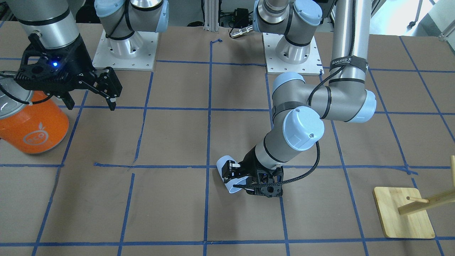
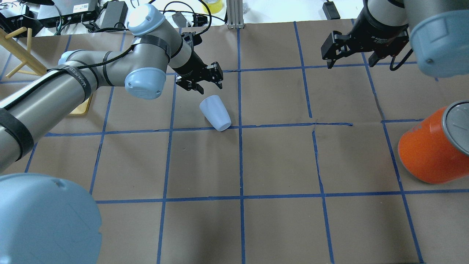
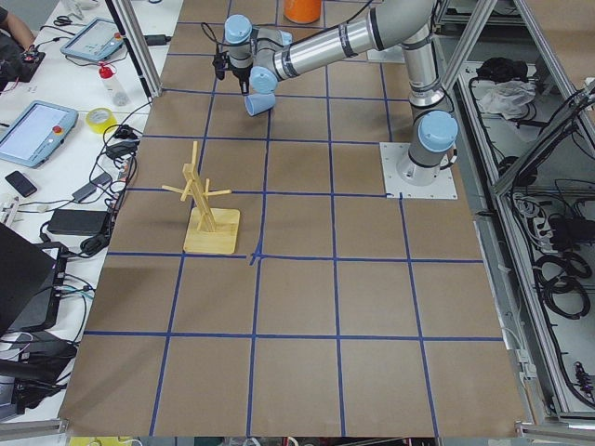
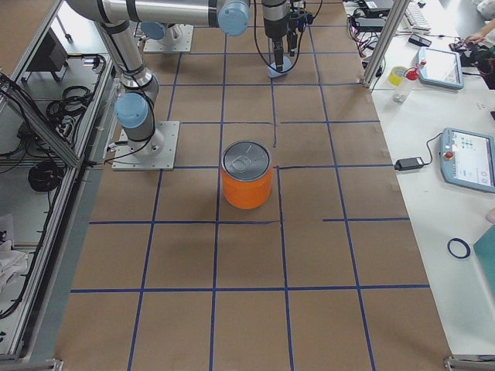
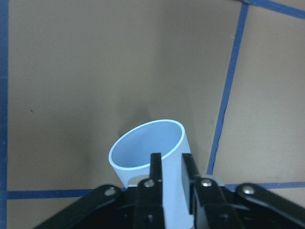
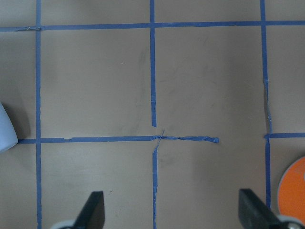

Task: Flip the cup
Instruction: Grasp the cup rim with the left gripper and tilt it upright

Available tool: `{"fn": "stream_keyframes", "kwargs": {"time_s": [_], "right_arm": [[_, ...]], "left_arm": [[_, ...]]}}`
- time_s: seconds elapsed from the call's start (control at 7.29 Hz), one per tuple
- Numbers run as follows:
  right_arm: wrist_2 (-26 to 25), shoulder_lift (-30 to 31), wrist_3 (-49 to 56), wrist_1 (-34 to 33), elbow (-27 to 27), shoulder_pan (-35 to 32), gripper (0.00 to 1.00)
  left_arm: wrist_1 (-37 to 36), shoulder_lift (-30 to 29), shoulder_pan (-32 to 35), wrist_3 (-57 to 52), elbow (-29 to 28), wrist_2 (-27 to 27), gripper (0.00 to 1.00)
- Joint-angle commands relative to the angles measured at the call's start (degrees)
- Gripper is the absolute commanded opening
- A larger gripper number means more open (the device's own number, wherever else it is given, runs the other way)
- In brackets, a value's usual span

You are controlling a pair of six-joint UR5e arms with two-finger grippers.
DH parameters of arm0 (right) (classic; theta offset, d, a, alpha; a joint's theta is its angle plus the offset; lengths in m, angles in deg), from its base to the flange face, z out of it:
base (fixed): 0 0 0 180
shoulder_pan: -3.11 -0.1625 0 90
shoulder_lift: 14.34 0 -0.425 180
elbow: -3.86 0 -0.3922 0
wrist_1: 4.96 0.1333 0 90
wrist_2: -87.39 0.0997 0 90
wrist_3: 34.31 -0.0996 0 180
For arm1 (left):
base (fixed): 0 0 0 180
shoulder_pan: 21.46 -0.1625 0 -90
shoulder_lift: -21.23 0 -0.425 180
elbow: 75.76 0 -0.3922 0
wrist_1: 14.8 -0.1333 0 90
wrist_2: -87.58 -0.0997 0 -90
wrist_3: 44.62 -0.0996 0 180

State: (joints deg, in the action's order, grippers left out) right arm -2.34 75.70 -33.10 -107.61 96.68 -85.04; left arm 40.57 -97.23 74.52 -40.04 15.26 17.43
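toward the surface's edge opposite the robot, the left end effector (image 5: 171,155) hovered partly open above the cup (image 2: 216,114) lying on its side, mouth pointing away from the robot, while the open right end effector (image 6: 172,210) hovered well apart.
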Motion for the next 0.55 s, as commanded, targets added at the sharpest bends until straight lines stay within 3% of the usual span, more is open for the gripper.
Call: {"fn": "stream_keyframes", "kwargs": {"time_s": [0.0, 0.41], "right_arm": [[0.09, -0.04, 0.1, 0.0, 0.0, 0.0, 1.0], [0.26, -0.04, 0.1, 0.0, 0.26, -0.09, 1.0]], "left_arm": [[-0.17, -2.2, 0.0, -22.04, -0.06, 0.54, 1.0], [1.58, -3.7, 0.0, -25.05, 1.08, 0.8, 1.0]]}}
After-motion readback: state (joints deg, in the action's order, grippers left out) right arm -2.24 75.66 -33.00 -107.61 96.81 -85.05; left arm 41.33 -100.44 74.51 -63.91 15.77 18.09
